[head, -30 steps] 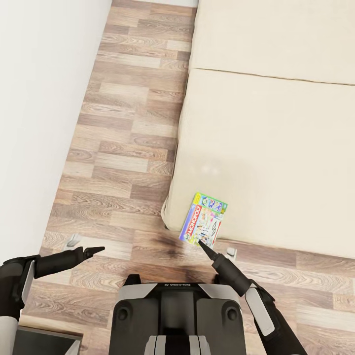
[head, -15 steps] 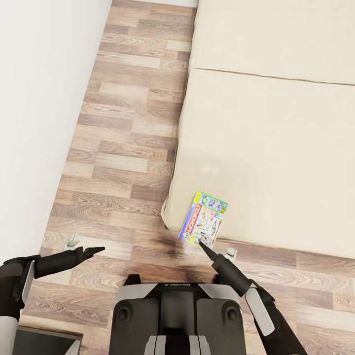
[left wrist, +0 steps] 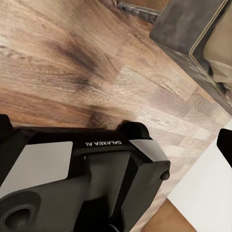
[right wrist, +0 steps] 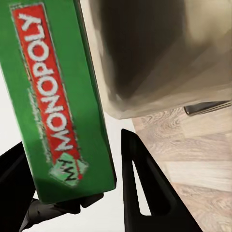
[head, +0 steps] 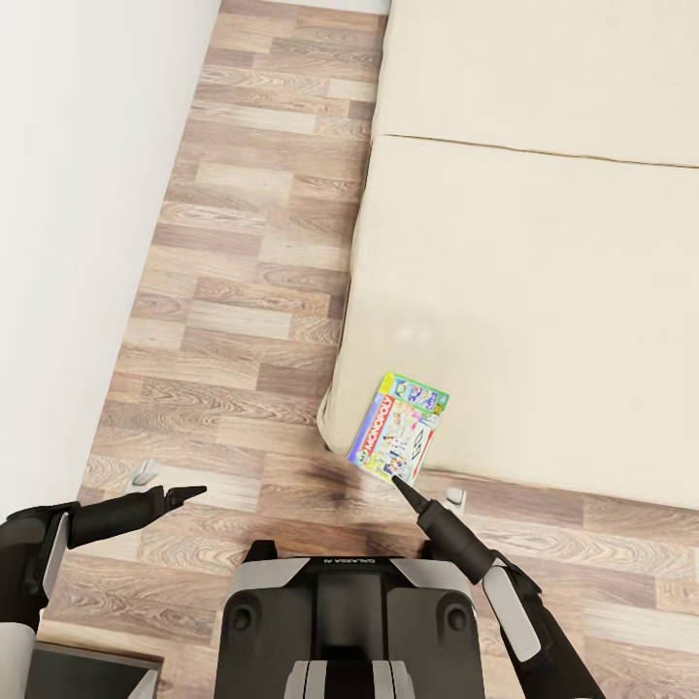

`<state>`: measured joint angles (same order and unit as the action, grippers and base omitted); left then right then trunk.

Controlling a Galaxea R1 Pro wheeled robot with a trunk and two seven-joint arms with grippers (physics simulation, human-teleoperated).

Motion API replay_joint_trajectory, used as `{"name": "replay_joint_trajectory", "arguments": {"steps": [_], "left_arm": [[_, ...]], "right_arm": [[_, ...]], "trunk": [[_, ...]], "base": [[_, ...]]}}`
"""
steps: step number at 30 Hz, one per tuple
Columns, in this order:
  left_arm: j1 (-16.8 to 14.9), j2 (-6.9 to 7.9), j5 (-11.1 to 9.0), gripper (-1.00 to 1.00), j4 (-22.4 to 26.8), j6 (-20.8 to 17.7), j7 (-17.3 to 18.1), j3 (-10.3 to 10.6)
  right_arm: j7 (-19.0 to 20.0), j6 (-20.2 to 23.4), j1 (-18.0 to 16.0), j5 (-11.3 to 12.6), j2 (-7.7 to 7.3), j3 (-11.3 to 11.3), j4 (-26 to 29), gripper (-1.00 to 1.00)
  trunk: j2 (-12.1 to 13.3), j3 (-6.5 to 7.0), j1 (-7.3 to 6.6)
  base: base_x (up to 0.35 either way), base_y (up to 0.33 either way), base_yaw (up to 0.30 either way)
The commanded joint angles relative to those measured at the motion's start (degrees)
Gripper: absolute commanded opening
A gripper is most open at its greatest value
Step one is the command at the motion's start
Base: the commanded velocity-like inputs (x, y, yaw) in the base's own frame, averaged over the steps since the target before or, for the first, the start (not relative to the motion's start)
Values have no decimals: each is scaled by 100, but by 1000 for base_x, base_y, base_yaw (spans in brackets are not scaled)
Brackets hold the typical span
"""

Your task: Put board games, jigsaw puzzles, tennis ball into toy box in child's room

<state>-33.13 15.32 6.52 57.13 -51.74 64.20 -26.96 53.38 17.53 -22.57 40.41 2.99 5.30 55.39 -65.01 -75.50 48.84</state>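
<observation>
Right gripper (head: 396,480): clamped on flat glossy board game (head: 398,428) | left gripper (head: 194,492): open | matte cream bed (head: 544,291)

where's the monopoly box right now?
Head view: the Monopoly box sits at the near corner of the bed, overhanging its edge, at the right hand fingertips. Right wrist view shows its green side between the fingers.

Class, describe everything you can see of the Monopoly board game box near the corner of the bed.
The Monopoly box is a flat, printed rectangular box with a busy green, blue and white lid and a green side bearing a red "MONOPOLY" band. It sits tilted at the bed's near corner, overhanging the edge. The right gripper meets its near end, one finger on either side.
</observation>
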Motion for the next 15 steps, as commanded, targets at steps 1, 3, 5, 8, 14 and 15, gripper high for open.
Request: {"name": "replay_joint_trajectory", "arguments": {"steps": [1,3,5,8,14,15], "left_arm": [[-4,-3,60,100,3,-38,58,-15],[-3,-3,60,100,1,-37,58,-13],[-3,-3,60,100,2,-36,58,-12],[-4,-3,60,100,2,-34,58,-29],[-4,28,60,100,17,-45,58,-83],[-5,29,60,100,19,-47,58,-84]], "right_arm": [[14,54,-2,28,4,15,-2,-100],[14,56,-2,28,1,15,-2,-100],[14,57,-2,28,0,15,-2,-100],[14,57,-2,28,0,14,-2,-100],[39,69,-2,28,0,9,0,-100],[54,70,-2,28,0,8,1,-100]], "trunk": [[-2,-2,1],[-2,-2,1],[-2,-2,1],[-2,-2,1],[198,88,-109],[238,106,-131]], "base": [[0,0,0],[0,0,0],[0,0,0],[0,0,0],[0,0,0],[0,0,0]]}}
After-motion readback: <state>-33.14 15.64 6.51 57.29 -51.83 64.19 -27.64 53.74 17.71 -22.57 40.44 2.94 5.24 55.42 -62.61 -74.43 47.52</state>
